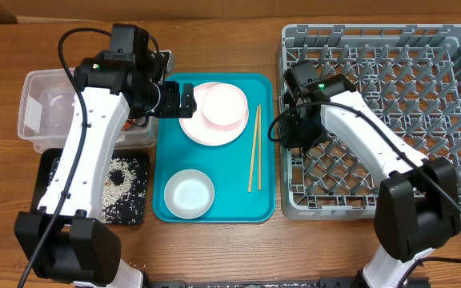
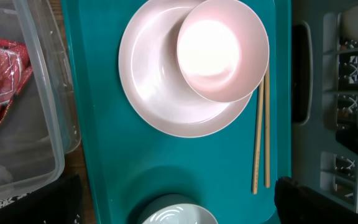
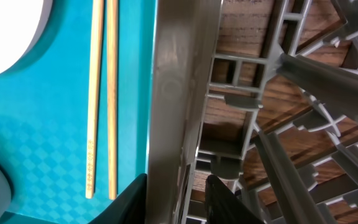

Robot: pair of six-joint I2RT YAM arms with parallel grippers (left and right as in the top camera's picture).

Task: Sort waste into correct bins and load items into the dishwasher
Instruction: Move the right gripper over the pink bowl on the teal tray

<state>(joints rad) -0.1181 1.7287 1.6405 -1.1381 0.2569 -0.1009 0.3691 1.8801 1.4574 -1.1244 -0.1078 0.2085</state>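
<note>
Wooden table [image 1: 214,256], teal tray [image 1: 232,178] with plate [image 1: 194,128], pink bowl [image 1: 222,106], chopsticks [image 1: 254,148]; wrapper [image 2: 2,62] in tub [image 1: 30,120]

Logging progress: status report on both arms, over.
Left gripper open by pink plate. Right gripper straddling dish rack wall, grip unclear. Pink bowl sits on plate; chopsticks beside it on teal tray.

Only the wrapper [image 2: 2,65], lying in the tub [image 2: 53,118] at nine o'clock in the left wrist view, and one chopstick carried print. On the wrapper it was a few white letters near its lower edge, starting with what looked like a "C". They were cut off by the frame and too blurred to read. Nothing else bore legible text.
</note>
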